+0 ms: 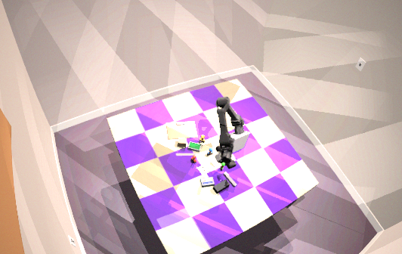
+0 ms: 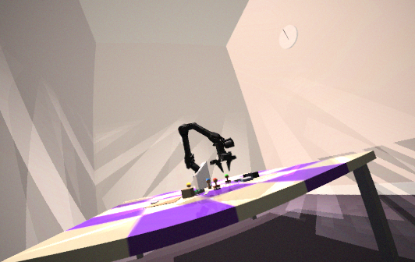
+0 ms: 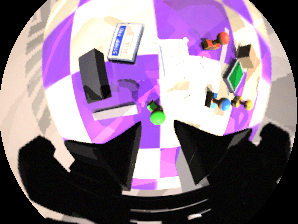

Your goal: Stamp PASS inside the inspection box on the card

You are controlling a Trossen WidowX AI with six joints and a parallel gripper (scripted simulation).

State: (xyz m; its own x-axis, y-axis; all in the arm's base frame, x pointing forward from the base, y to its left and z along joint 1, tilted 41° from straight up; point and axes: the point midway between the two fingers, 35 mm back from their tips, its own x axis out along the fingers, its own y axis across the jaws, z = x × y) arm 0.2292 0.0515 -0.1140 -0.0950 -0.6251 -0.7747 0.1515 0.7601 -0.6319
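Note:
My gripper [image 2: 225, 171] [image 3: 157, 123] is open and empty, pointing down above the green-knobbed stamp [image 1: 223, 165] [image 2: 227, 175] [image 3: 157, 118], which stands on the table. The knob shows between the fingertips in the wrist view. Stamps with a red knob [image 1: 193, 159] [image 3: 223, 38], a blue knob [image 1: 210, 150] [image 3: 225, 104] and a yellow knob [image 1: 202, 138] [image 3: 248, 105] also stand there. No stamp's word is readable. A labelled case and a green-topped pad [image 1: 195, 146] [image 3: 236, 76] lie apart. Pale, glaring paper [image 3: 197, 75] lies between the stamps; its inspection box is unclear.
A black block [image 1: 221, 186] [image 3: 93, 74] and a pale bar [image 1: 230, 179] [image 3: 116, 111] lie near the green stamp. A brown block [image 1: 181, 144] [image 2: 187, 192] [image 3: 246, 56] stands beside the green pad. A tan board [image 1: 176, 132] lies farther back. A pale panel [image 1: 240, 141] stands by the arm's base.

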